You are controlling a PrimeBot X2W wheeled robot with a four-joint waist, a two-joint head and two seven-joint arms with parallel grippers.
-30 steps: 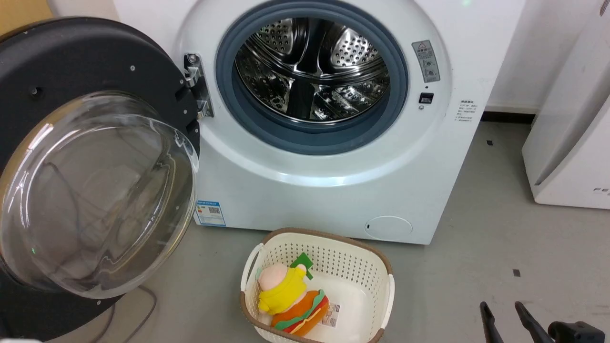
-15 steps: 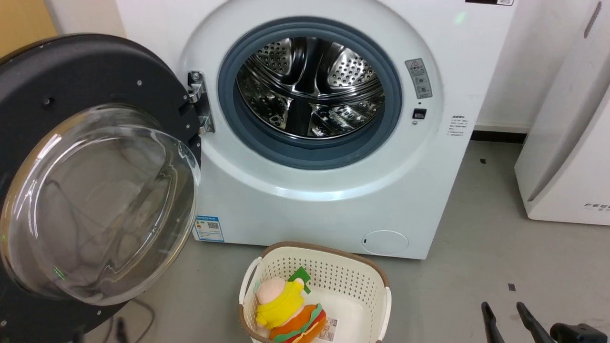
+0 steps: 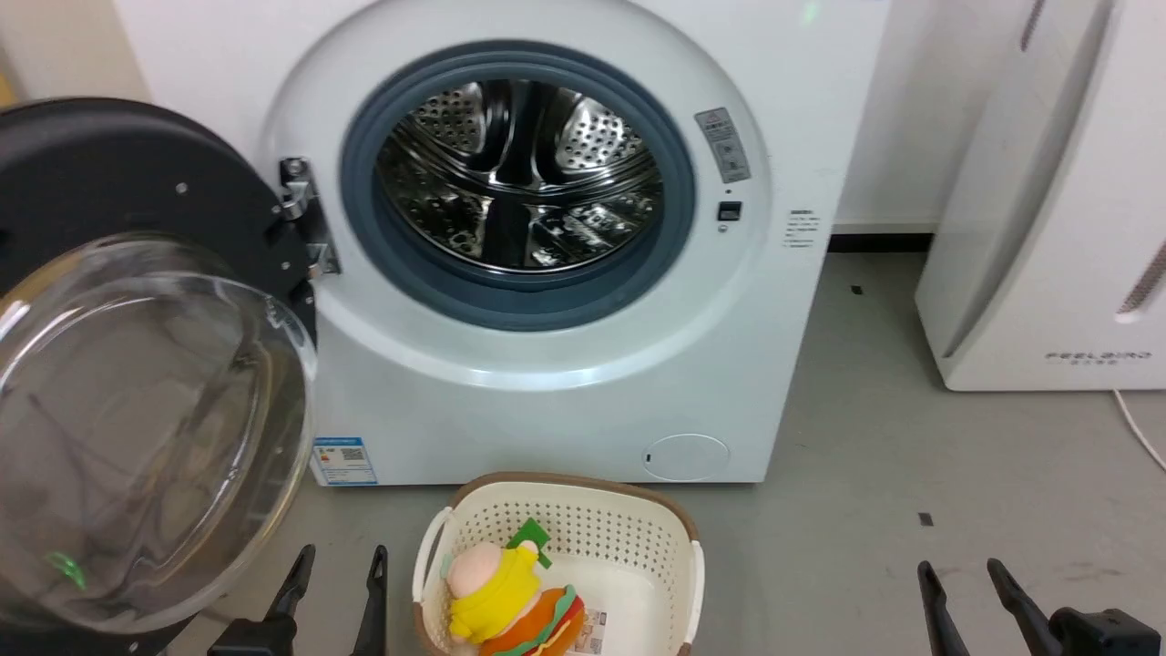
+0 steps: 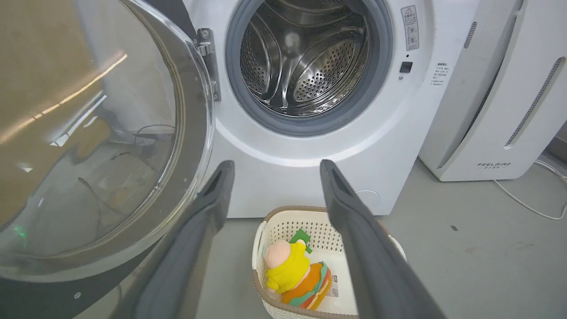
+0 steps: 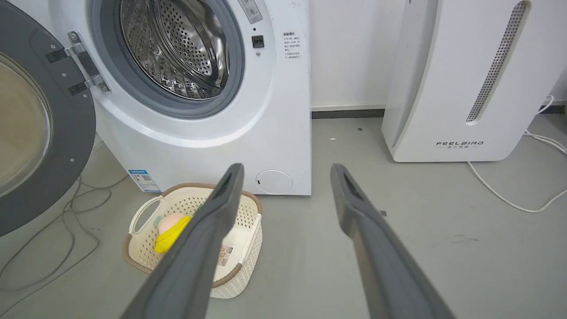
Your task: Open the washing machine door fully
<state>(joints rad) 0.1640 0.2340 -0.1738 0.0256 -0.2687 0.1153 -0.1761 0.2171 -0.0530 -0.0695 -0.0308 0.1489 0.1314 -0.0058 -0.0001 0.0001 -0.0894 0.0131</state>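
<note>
Washing machine door, hung on its hinge well left of the drum mouth, is judged fully opened, hence left gripper and right gripper are held spread and empty.

Grey floor, washing machine, basket, white appliance

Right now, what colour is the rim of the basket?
Brown, on the cream basket; clearest in the head view.
</note>
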